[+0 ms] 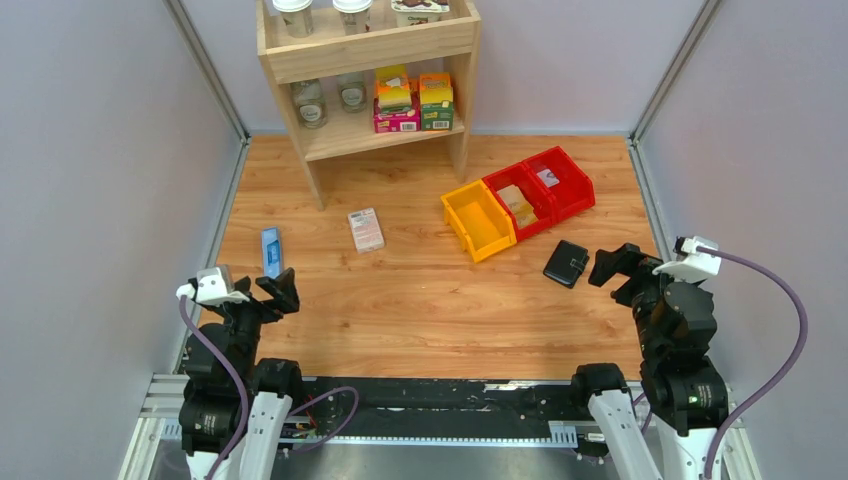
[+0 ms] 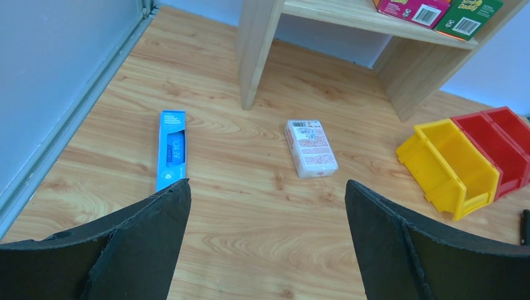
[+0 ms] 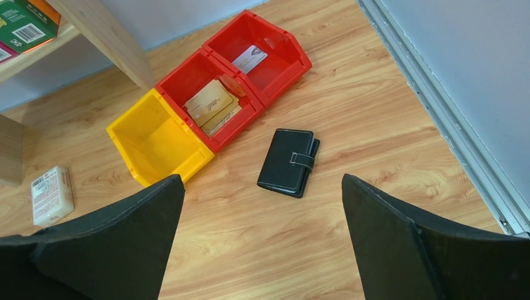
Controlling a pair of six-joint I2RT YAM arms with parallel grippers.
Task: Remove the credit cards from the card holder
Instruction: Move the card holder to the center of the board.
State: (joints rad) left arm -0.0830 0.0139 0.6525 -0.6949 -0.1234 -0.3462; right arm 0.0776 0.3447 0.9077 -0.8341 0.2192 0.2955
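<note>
The black card holder lies folded shut on the wooden table, its snap tab fastened, just below the red bins. In the right wrist view the card holder sits ahead of my right gripper, which is open and empty. The right gripper hovers a little to the holder's right. My left gripper stands open and empty at the near left, far from the holder, which shows only as a sliver at the frame's right edge. The left gripper has bare table between its fingers. The credit cards are hidden.
A yellow bin and two red bins with paper items stand in a row at centre right. A pink-and-white box and a narrow blue box lie left of centre. A wooden shelf with jars and boxes stands at the back.
</note>
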